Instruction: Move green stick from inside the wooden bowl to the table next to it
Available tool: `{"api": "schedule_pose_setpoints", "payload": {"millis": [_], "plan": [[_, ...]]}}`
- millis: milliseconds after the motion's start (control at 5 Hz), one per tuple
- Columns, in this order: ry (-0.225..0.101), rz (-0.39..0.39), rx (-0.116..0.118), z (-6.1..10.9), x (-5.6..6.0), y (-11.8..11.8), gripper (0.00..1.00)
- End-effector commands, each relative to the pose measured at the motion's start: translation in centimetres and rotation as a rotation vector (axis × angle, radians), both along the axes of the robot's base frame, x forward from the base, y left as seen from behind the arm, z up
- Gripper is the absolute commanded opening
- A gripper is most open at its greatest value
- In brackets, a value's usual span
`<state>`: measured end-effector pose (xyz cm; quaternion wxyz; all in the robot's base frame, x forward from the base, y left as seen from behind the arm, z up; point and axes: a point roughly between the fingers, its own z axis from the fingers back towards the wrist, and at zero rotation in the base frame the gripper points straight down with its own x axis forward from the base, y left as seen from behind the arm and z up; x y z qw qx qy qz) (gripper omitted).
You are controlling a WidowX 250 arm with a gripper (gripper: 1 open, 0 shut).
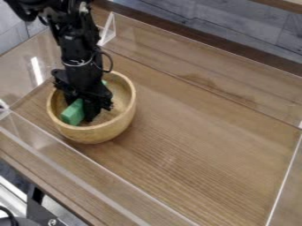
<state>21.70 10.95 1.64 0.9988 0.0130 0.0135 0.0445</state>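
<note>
1. Reading the scene for brands or labels turns up nothing legible; any lettering on the arm is too small and blurred to make out.
2. The black gripper (81, 104) points straight down into the wooden bowl (113, 124), its jaws drawn in on the green stick (76, 112).
3. The green stick is a bright, matte green bar with flat faces and squared ends. Only part of it shows, sticking out below and to the left of the jaws, with a bit of its far end showing above and to the right; the rest is hidden behind the black fingers.
4. The stick sits inside the bowl, tilted, with its lower end towards the bowl's near-left wall. Whether that end touches the wood I cannot tell.
5. The bowl surrounds the jaws on all sides. It is round, light tan, with a thick rim and a faint grain.
6. The bowl rests on the table (200, 132), a brown wood-grain surface with long streaks that stretches off to the right of the jaws and towards the viewer.
7. Clear acrylic walls (141, 190) edge the table, one running just in front of the bowl.
</note>
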Motion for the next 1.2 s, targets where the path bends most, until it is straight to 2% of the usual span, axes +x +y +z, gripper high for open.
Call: {"api": "schedule_pose_setpoints", "payload": {"millis": [0, 600, 1000], "plan": [[0.076, 0.049, -0.048, -0.3, -1.4, -0.5, 0.0], [0.11, 0.094, -0.108, 1.4, -1.1, -1.4, 0.0], [0.108, 0.115, -0.143, 3.4, -0.5, -2.1, 0.0]]}}
